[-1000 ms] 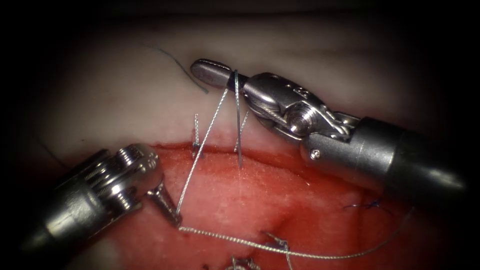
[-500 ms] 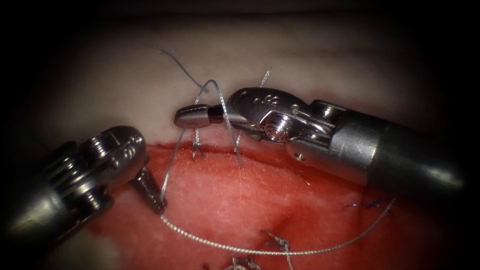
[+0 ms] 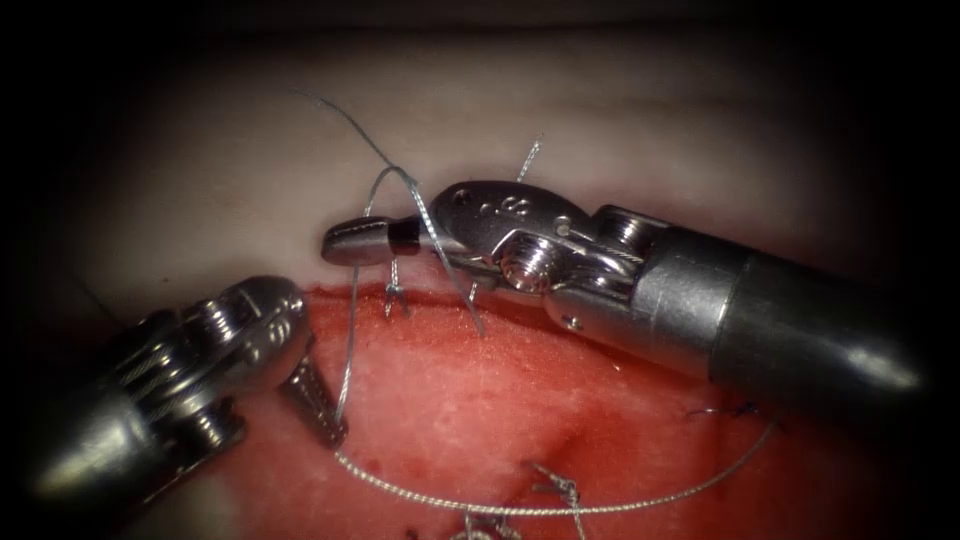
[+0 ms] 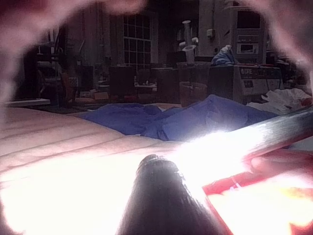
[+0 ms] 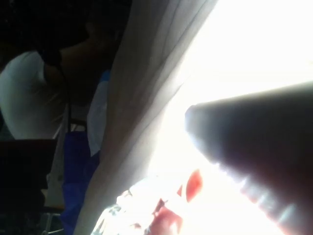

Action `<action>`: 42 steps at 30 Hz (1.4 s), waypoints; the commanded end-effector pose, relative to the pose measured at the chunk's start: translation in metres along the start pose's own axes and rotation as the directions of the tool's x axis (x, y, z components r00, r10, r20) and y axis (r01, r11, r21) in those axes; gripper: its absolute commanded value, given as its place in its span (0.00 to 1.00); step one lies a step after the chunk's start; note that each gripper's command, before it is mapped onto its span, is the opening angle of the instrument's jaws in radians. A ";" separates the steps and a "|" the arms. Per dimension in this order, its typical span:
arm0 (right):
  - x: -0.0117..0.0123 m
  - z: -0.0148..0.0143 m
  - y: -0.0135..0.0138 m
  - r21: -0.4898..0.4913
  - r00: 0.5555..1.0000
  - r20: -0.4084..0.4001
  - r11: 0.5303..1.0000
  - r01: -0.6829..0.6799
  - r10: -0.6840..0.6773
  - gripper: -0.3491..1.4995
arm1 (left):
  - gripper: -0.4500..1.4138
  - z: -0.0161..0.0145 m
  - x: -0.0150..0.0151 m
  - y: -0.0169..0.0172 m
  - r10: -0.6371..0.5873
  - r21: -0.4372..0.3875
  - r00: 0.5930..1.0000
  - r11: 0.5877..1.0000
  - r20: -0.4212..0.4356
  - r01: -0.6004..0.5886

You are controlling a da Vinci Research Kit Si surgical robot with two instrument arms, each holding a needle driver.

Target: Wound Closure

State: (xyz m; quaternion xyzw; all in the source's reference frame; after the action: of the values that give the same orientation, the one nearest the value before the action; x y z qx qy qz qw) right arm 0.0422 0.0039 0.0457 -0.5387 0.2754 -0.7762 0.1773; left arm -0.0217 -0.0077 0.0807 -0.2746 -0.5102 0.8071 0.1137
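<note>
Over the tissue, left tool grips thread; right tool, thread-looped, seems closed, empty.

Thread in left pincer; looped round right pincer (closed)

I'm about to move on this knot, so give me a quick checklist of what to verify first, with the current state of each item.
1. Left tool grips the thread: ok, jaws shut on it.
2. Loop sits over the right tool: ok, it drapes across the jaws.
3. Right tool's jaws free to grasp: ok, shut with nothing seen between them.
4. Short thread end within reach: ok, it stands at the cut's edge behind the right tool.
5. Needle's whereabouts: cannot tell.
</note>
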 end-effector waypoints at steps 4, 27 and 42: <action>-0.0027 -0.0006 -0.0010 -0.127 0.974 0.198 0.983 0.132 -0.105 0.00 | 0.00 -0.0029 0.0012 0.0000 0.329 0.028 0.942 0.944 -0.071 -0.328; -0.0025 0.0011 0.0001 -0.110 0.911 0.314 0.942 0.316 -0.268 0.00 | 0.00 -0.0026 0.0034 -0.0022 0.226 -0.078 0.774 0.939 -0.591 -0.334; -0.0025 0.0012 -0.0008 0.033 0.954 0.262 0.990 0.139 -0.143 0.57 | 0.00 0.0004 0.0012 -0.0021 0.117 -0.145 0.877 0.968 -0.467 -0.207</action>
State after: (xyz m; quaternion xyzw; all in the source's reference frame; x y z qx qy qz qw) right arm 0.0436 0.0043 0.0456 -0.6510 0.2079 -0.7120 0.1614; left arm -0.0228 -0.0080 0.0830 -0.5031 -0.5243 0.6738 0.1340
